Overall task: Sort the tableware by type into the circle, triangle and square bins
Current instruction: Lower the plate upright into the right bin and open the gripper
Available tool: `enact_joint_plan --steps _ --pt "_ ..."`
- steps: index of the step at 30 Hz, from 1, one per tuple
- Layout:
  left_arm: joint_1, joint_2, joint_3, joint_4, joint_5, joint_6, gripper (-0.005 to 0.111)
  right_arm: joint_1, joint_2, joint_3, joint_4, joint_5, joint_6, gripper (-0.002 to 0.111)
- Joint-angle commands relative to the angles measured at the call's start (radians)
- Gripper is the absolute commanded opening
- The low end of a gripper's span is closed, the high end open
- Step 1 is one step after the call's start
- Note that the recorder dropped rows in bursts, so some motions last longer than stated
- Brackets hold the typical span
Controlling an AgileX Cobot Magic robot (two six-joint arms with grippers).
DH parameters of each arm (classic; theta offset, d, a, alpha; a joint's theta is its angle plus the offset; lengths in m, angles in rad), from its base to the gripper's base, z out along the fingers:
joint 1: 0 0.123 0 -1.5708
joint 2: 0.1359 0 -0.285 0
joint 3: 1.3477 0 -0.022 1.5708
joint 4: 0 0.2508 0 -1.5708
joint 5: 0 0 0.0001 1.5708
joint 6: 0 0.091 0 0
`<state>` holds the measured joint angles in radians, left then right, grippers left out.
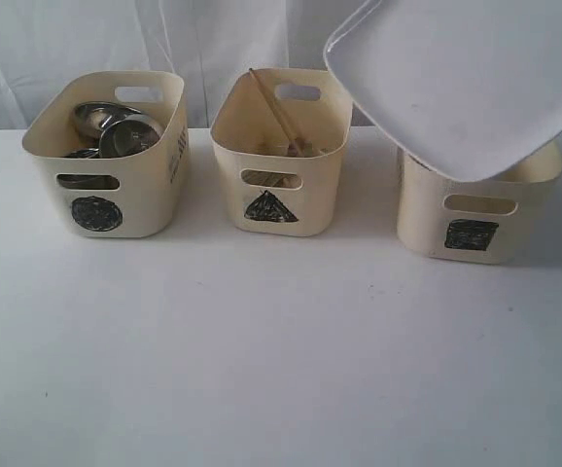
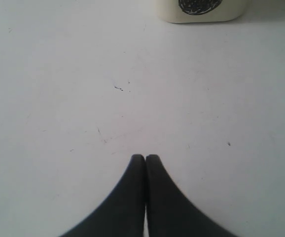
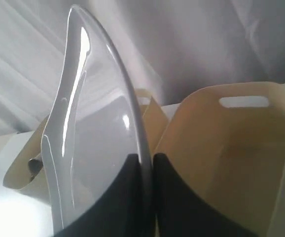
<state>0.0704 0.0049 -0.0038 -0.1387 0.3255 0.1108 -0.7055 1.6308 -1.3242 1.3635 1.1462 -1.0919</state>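
The large white rounded-square plate (image 1: 471, 78) hangs tilted above the square bin (image 1: 475, 209) at the right. My right gripper (image 3: 146, 157) is shut on the plate's rim (image 3: 132, 113), with the square bin's inside (image 3: 231, 153) beside it; the gripper itself is hidden in the exterior view. The circle bin (image 1: 111, 156) at the left holds steel bowls and cups (image 1: 116, 128). In the triangle bin (image 1: 281, 156) in the middle lean the wooden chopsticks (image 1: 276, 112). My left gripper (image 2: 145, 157) is shut and empty, low over the bare table, with the circle bin's base (image 2: 199, 10) ahead.
A white table (image 1: 262, 341) carries the three bins in a row. A white curtain (image 1: 164, 39) hangs behind them.
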Motion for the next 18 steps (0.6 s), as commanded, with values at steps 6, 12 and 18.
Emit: enact_joint_plan --steps 6,12,18 --pt "-0.001 -0.005 0.004 -0.005 0.027 -0.002 0.0 -0.063 0.032 -0.031 0.17 -0.077 0.015 0.0" --pt "-0.001 -0.005 0.004 -0.005 0.027 -0.002 0.0 -0.063 0.058 -0.071 0.175 -0.191 -0.043 0.0" --pt "-0.001 -0.005 0.004 -0.005 0.027 -0.002 0.0 -0.063 0.066 -0.083 0.173 -0.253 -0.09 0.0"
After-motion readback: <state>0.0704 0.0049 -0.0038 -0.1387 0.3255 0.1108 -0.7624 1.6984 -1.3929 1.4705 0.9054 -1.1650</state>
